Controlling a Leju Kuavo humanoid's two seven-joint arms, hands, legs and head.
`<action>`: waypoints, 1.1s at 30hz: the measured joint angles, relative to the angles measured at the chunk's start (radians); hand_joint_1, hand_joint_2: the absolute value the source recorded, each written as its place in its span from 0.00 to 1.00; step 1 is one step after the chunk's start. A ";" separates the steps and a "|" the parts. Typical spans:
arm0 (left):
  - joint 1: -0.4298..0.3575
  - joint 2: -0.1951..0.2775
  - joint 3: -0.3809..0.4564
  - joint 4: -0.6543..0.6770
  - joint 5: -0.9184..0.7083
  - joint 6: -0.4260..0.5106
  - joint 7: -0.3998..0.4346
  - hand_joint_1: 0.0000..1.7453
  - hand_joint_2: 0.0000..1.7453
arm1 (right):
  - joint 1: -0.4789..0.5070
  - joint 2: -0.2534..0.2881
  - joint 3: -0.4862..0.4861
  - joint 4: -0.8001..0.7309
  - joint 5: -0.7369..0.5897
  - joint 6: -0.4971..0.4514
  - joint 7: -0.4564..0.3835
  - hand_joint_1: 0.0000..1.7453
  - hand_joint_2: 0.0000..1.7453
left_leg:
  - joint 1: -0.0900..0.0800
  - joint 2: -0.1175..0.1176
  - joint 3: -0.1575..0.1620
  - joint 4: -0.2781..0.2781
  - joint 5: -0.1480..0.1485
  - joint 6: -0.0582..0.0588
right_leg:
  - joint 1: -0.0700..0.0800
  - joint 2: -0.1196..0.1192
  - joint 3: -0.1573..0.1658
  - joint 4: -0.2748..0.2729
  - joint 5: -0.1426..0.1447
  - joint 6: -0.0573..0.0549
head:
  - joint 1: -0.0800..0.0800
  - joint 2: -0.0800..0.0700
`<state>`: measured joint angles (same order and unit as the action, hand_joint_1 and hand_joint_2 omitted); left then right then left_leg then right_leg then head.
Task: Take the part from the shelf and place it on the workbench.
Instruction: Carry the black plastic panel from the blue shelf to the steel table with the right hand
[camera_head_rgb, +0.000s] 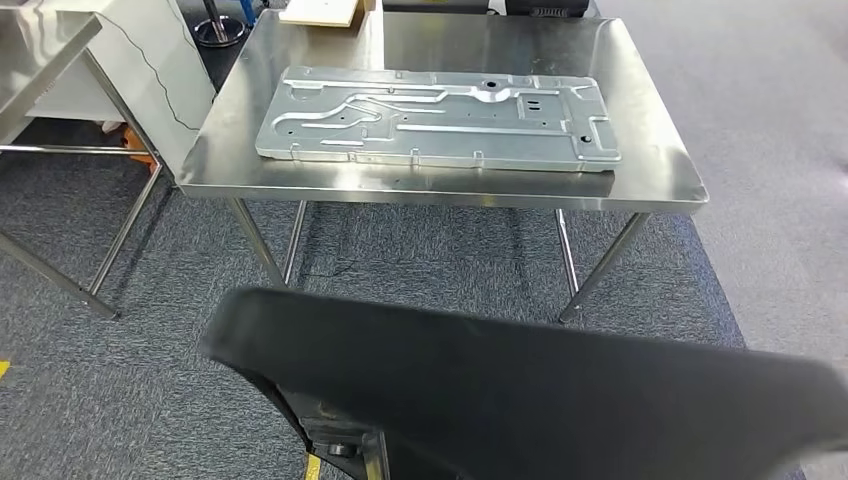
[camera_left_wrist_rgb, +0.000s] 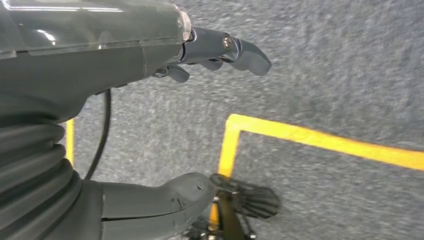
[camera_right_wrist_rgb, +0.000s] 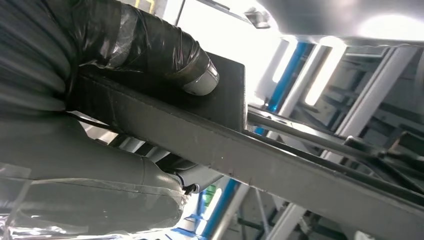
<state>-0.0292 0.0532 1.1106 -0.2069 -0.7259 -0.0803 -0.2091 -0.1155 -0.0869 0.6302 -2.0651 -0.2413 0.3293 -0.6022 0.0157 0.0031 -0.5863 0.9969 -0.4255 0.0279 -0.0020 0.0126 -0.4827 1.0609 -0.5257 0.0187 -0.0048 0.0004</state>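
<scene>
The right hand (camera_right_wrist_rgb: 150, 115) was seen clamped on a dark flat part (camera_right_wrist_rgb: 280, 165): a taped thumb (camera_right_wrist_rgb: 165, 55) was pressed on one face near the edge, and the thick grey body of the hand lay against the opposite face, so the panel was pinched between them. How the remaining fingers lay could not be told, hidden as they were behind the part. In the head view the same dark part (camera_head_rgb: 540, 400) was carried low and close to the camera, stretched across the lower frame and tilted slightly, well short of the bench (camera_head_rgb: 650, 170).

The left hand (camera_left_wrist_rgb: 200, 120) was held over grey carpet (camera_left_wrist_rgb: 325, 60) with nothing in it; its dark fingers (camera_left_wrist_rgb: 245, 55) were extended and set apart from the thumb (camera_left_wrist_rgb: 175, 197), a wide gap between them. A yellow floor line (camera_left_wrist_rgb: 320, 140) was crossed beneath it.

One steel bench was counted straight ahead, on it one large stamped metal sheet (camera_head_rgb: 440, 120) lying flat, and one pale board (camera_head_rgb: 325, 12) at the far edge. A second steel frame (camera_head_rgb: 40, 60) was seen at the left.
</scene>
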 joint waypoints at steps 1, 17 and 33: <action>-0.001 0.001 0.002 0.000 0.000 0.000 -0.001 0.00 1.00 | 0.000 0.001 0.000 -0.008 -0.004 0.000 -0.004 1.00 1.00 | 0.001 0.001 0.010 -0.003 -0.006 0.005 | -0.001 -0.002 -0.036 0.060 -0.005 0.004 | 0.000 0.000; -0.014 0.007 0.012 0.000 -0.006 -0.002 -0.003 0.00 1.00 | 0.012 0.002 -0.001 -0.071 0.002 0.012 -0.027 1.00 1.00 | -0.011 -0.001 0.086 0.156 -0.146 -0.034 | 0.012 0.001 -0.104 -0.061 0.093 -0.067 | -0.001 0.000; -0.006 0.018 0.017 -0.001 -0.016 -0.005 -0.010 0.00 1.00 | 0.016 0.001 -0.001 -0.082 0.035 -0.002 -0.034 1.00 1.00 | -0.013 -0.005 0.027 -0.036 0.003 0.015 | 0.005 0.001 -0.085 0.133 -0.047 -0.012 | -0.001 0.000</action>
<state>-0.0357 0.0711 1.1275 -0.2075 -0.7423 -0.0850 -0.2189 -0.0991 -0.0861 0.6291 -2.1471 -0.2067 0.3277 -0.6359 0.0031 -0.0019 -0.5589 0.9613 -0.4226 0.0426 0.0033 0.0133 -0.5679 1.1944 -0.5732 0.0063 -0.0062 0.0004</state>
